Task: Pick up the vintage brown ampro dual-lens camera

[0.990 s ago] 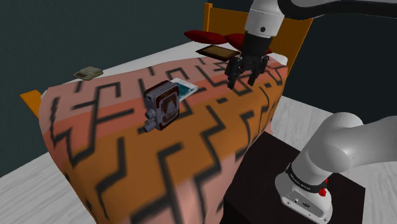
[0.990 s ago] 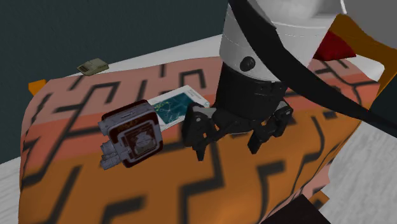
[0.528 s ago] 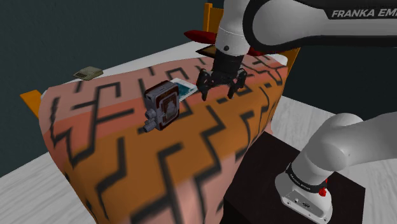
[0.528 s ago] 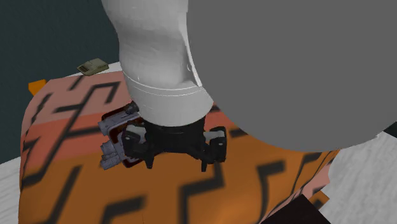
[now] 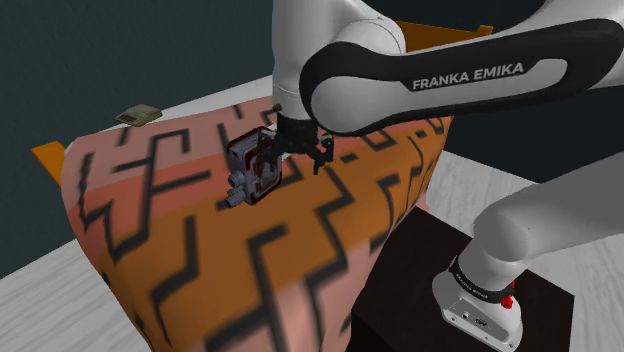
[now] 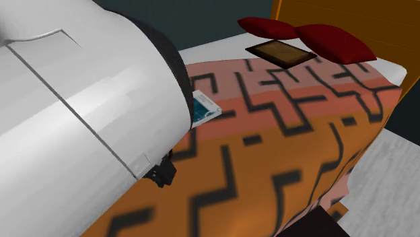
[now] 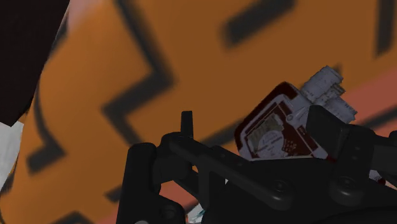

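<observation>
The camera (image 5: 250, 172) is a small brown-red box with a grey metal frame and lens parts, standing on the patterned bed cover (image 5: 200, 260). In the shoulder view my gripper (image 5: 292, 155) hangs at the camera's right side, one finger overlapping its edge. In the wrist view the camera (image 7: 275, 130) shows between my fingers, close against the right one (image 7: 332, 137) and well apart from the left one (image 7: 186, 126). My gripper (image 7: 254, 124) is open and clasps nothing. The white arm (image 6: 74, 114) hides the camera in the second exterior view.
A teal-covered book (image 6: 204, 108) lies on the bed just behind the camera. Red pillows (image 6: 306, 35) and a flat brown tablet (image 6: 281, 52) sit by the orange headboard (image 6: 350, 17). A small olive item (image 5: 138, 114) lies on the bed's white sheet. The dark stand (image 5: 440, 270) abuts the bed.
The gripper has swept from near the pillows across the bed toward the shoulder view's left and lowered beside the camera. The arm now blocks much of the second exterior view.
</observation>
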